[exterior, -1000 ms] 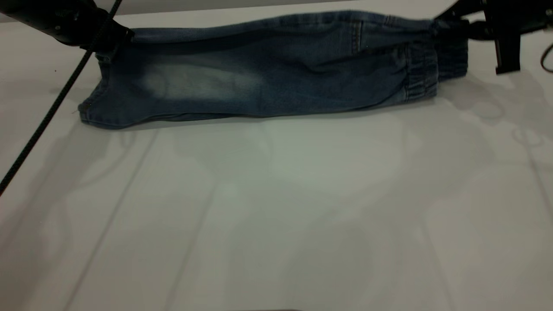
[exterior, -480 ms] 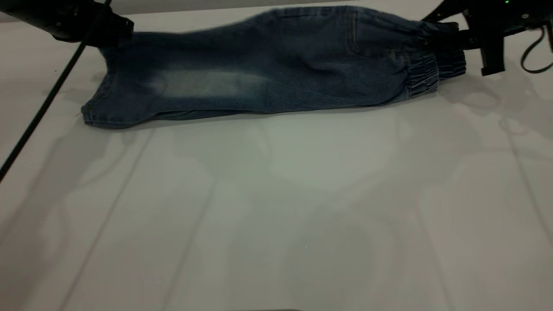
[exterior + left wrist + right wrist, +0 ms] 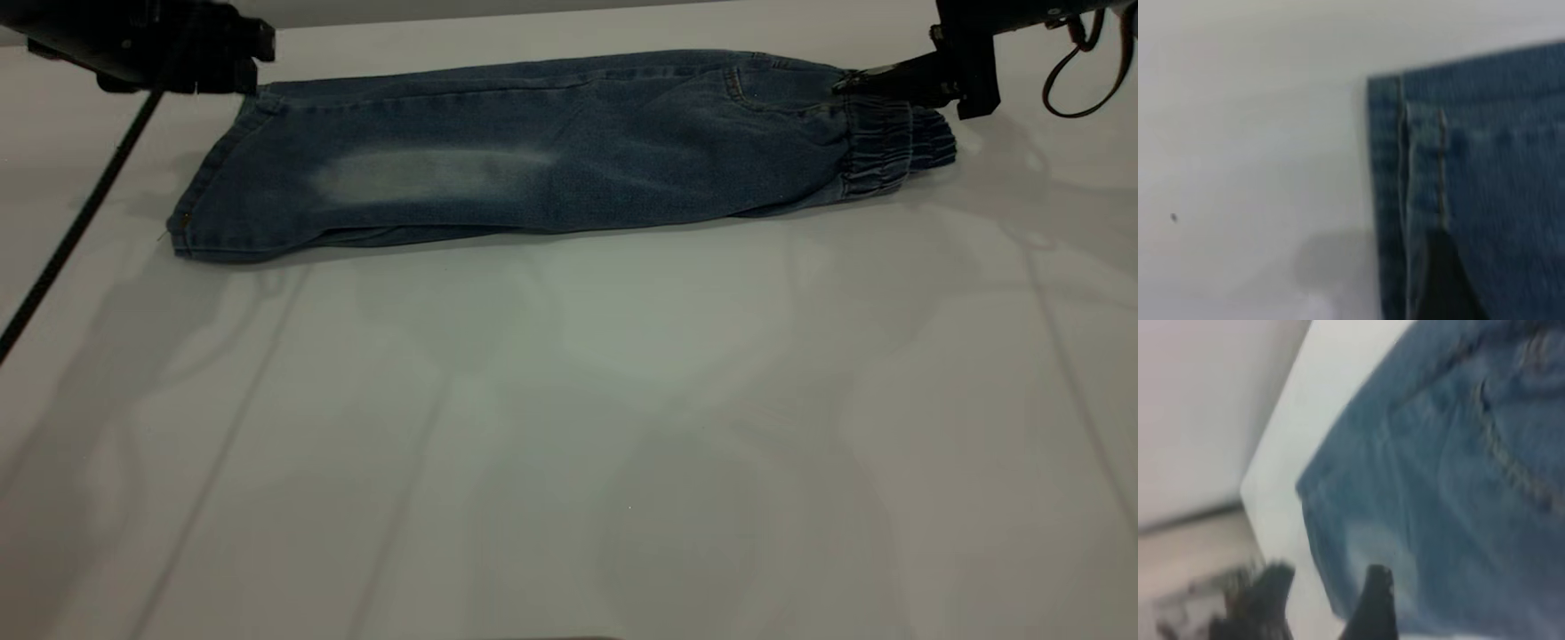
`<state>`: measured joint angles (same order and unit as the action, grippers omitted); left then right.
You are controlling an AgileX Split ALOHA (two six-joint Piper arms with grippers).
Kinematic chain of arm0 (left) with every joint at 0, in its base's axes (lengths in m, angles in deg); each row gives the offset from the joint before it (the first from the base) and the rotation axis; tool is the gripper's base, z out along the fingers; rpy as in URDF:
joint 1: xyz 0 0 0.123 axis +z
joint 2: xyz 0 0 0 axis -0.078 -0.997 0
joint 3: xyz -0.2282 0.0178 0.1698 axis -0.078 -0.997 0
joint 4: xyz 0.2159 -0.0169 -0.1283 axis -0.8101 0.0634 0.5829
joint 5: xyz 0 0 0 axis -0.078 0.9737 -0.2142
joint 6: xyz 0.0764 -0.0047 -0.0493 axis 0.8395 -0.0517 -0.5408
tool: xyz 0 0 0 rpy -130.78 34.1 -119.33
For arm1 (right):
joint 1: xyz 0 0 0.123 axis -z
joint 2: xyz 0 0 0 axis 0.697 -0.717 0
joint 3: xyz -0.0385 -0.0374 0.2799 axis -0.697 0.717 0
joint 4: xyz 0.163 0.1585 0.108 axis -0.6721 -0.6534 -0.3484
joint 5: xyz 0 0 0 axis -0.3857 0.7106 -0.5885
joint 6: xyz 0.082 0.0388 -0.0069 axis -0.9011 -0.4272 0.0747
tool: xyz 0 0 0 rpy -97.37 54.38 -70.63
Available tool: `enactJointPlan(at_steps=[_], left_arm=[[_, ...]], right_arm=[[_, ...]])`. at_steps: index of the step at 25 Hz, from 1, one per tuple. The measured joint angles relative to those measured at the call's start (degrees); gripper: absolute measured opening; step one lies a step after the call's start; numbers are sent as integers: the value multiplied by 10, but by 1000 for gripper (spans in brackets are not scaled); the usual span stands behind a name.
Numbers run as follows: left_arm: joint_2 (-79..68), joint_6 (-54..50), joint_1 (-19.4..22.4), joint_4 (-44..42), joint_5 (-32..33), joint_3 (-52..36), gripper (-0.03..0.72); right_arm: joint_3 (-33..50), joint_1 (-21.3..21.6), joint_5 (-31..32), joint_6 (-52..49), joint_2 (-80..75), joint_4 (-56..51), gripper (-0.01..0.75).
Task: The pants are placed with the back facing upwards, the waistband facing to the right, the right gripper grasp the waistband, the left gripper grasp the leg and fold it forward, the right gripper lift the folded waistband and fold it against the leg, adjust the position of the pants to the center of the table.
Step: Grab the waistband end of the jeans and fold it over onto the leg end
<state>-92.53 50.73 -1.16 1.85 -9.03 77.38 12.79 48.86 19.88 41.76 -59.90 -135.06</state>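
Observation:
The blue denim pants [image 3: 551,169] lie folded lengthwise along the far part of the table [image 3: 569,427], a pale faded patch on top. The elastic waistband [image 3: 880,147] is at the right. My left gripper [image 3: 249,78] sits at the far corner of the hem and is part open above it. In the left wrist view one dark finger [image 3: 1441,280] shows over the hem [image 3: 1388,167], and the other finger is hidden. My right gripper [image 3: 845,84] reaches over the waistband's far corner. Its one visible finger [image 3: 1373,600] hovers above the denim [image 3: 1458,487].
A black braided cable [image 3: 80,222] hangs from the left arm across the table's left side. A looped cable [image 3: 1080,80] hangs from the right arm. The table's far edge [image 3: 1281,447] runs close behind the pants. Bare tabletop stretches in front of them.
The raised far edge of the pants has come down and the cloth now lies flat. The right gripper has moved left, and the left gripper stays at the hem corner.

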Motion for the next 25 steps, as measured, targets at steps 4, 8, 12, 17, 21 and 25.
enactJointPlan(at_steps=[4,8,12,17,21,25], left_arm=[[0,1,0,-5,29,0,391],[0,1,-3,-28,29,0,391],[0,1,-16,-41,29,0,391],[0,1,-25,-45,26,0,391],[0,1,-25,-45,22,0,391],[0,1,-25,-46,23,0,391]], right_arm=[[0,0,47,-19,0,103,601],[0,-2,29,-60,0,190,601],[0,-2,-43,-87,0,245,601],[-1,-1,-81,-117,-7,248,601],[-1,-1,-85,-114,-28,206,597],[-3,-1,-107,-75,-31,161,586]])
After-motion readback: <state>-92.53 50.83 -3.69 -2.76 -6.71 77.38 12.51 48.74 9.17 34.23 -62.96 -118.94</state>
